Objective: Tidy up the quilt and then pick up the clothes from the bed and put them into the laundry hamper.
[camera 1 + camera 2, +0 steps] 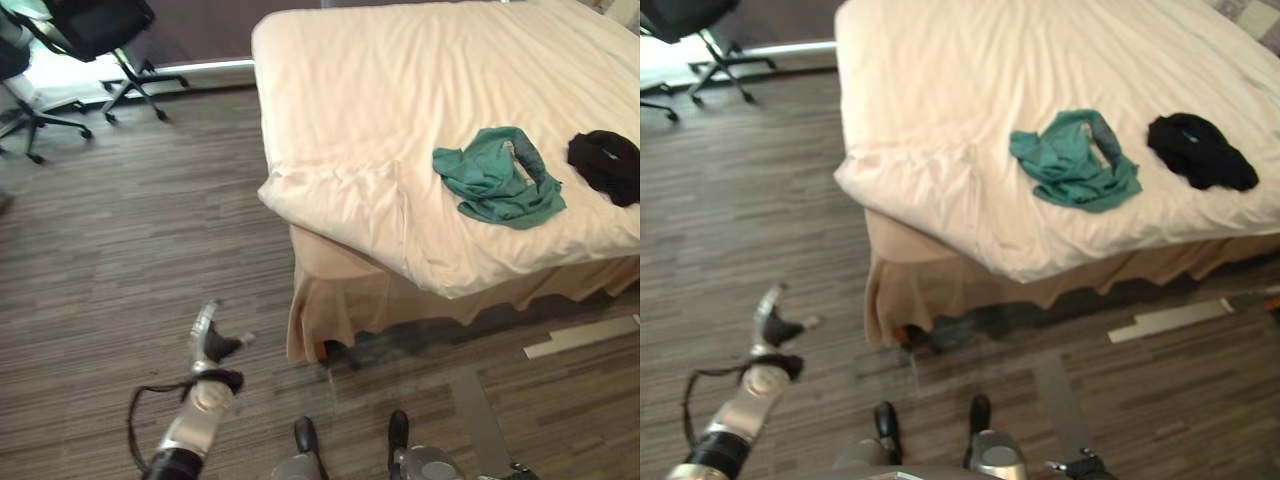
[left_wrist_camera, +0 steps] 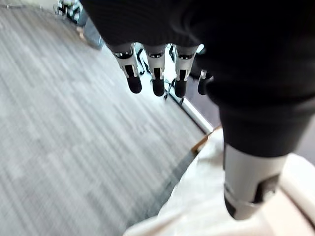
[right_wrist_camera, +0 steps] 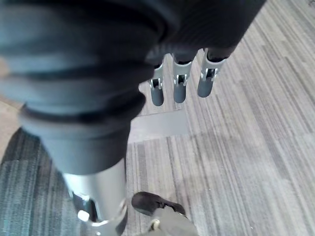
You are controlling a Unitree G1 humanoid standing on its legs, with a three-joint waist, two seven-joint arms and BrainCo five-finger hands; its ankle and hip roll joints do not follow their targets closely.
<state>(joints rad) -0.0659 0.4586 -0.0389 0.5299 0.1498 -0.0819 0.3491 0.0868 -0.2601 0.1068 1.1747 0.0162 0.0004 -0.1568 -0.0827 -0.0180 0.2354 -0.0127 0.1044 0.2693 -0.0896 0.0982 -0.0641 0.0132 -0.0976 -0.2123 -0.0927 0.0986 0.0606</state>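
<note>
The left robot hand (image 1: 212,343) hangs open and empty above the floor, and the right robot hand (image 3: 179,88) is open too. The quilt (image 1: 400,120) corner lies at about 1 o'clock from the left one, which I judge nearer; green clothes (image 1: 497,177) and black clothes (image 1: 605,165) lie beyond, at 2 o'clock.

Cream quilt (image 1: 400,110); on it, teal-green garment (image 1: 497,177) and black garment (image 1: 606,165). Below quilt: tan bed skirt (image 1: 340,290), grey-brown striped floor (image 1: 120,260).

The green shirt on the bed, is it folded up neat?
No. The green shirt lies crumpled in a heap on the quilt.
</note>
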